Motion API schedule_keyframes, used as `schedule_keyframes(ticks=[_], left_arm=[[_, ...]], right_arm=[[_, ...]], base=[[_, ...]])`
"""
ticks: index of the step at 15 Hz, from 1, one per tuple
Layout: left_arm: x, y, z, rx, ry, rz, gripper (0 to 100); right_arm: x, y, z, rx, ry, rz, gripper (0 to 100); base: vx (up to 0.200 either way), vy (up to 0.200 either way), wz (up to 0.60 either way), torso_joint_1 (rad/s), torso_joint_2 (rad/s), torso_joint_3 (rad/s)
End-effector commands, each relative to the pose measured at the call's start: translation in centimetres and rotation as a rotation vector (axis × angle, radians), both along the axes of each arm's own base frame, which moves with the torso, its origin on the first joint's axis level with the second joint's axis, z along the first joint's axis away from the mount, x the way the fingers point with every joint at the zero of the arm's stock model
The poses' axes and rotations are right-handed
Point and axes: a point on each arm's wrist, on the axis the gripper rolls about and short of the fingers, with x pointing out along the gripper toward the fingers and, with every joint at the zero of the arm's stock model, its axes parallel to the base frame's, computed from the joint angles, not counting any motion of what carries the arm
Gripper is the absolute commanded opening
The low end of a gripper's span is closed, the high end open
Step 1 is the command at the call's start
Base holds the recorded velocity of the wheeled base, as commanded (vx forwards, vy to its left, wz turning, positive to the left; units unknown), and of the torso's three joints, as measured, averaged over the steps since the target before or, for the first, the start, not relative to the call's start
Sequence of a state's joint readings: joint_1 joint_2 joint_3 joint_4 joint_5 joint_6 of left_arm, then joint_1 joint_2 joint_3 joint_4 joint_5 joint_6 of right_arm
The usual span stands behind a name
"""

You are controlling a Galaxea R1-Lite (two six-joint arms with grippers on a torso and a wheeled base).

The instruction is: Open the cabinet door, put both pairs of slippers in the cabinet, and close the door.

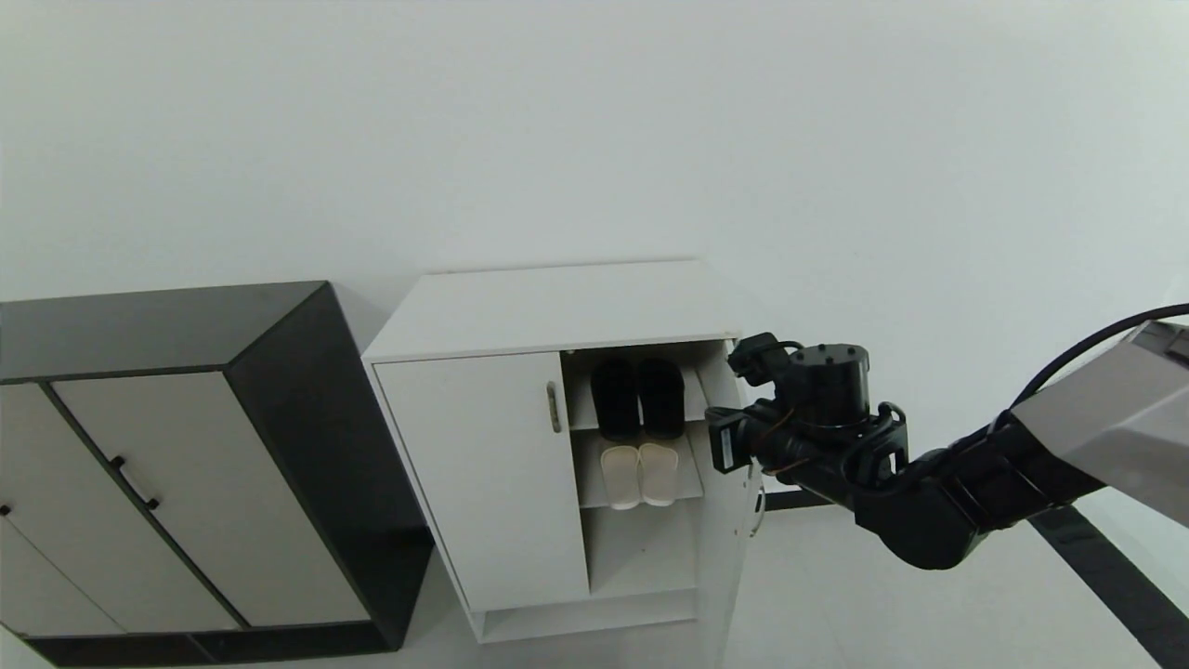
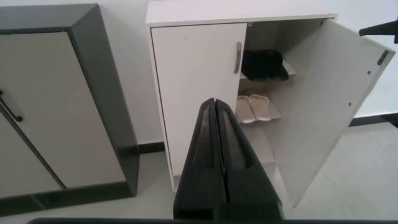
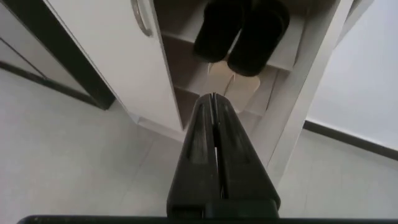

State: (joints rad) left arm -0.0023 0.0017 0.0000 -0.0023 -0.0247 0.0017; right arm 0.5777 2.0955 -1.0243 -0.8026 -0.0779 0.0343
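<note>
Far left: dark cabinet (image 1: 279, 437) w/ pale doors stands on the floor (image 1: 836, 604), back to the wall and just beside the white cabinet (image 1: 548, 307). The left pincer (image 2: 214, 102) hangs in front of the white cabinet, well apart from it. Its fingers are pressed together w/ nothing btwn them. The white cabinet's left door (image 1: 483, 474) is shut, w/ an upright handle (image 1: 554, 407) at its inner edge. The right half stands open. Black slippers (image 1: 637, 398) sit side by side on the top shelf. Cream slippers (image 1: 639, 474) sit side by side on the next shelf down, so both pairs are inside. The right door (image 2: 323, 106) is swung wide open and shows edge-on in the head view. The right pincer (image 3: 212, 98) is in front of the open half, aimed toward the shelves, fingers together and holding nothing. The right arm's wrist is near the door's upper edge. Can't tell if it touches the door.
</note>
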Motion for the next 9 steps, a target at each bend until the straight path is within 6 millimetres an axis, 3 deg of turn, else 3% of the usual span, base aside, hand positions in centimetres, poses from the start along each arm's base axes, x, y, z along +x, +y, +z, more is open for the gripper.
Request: schedule_keyframes(ticks=[1, 2, 7, 9], left_arm=[[0.0, 0.0, 0.0, 0.001, -0.001, 0.001, 0], [0.0, 0.0, 0.0, 0.001, -0.001, -0.001, 0], [0.0, 0.0, 0.0, 0.000, -0.001, 0.001, 0], [0.0, 0.0, 0.0, 0.000, -0.001, 0.001, 0]], right_arm=[[1.3, -1.3, -0.1, 0.001, -0.005, -0.044, 0], [1.8, -1.9, 0.1, 0.002, -0.010, -0.063, 0], [2.7, -3.1, 0.2, -0.018, -0.026, -0.093, 0], [2.9, -3.6, 0.1, -0.023, -0.023, -0.106, 0]], base=[[0.000, 0.000, 0.00, 0.000, 0.00, 0.000], [0.000, 0.000, 0.00, 0.000, 0.00, 0.000], [0.200, 0.000, 0.00, -0.002, 0.00, 0.003], [0.000, 0.000, 0.00, 0.000, 0.00, 0.000]])
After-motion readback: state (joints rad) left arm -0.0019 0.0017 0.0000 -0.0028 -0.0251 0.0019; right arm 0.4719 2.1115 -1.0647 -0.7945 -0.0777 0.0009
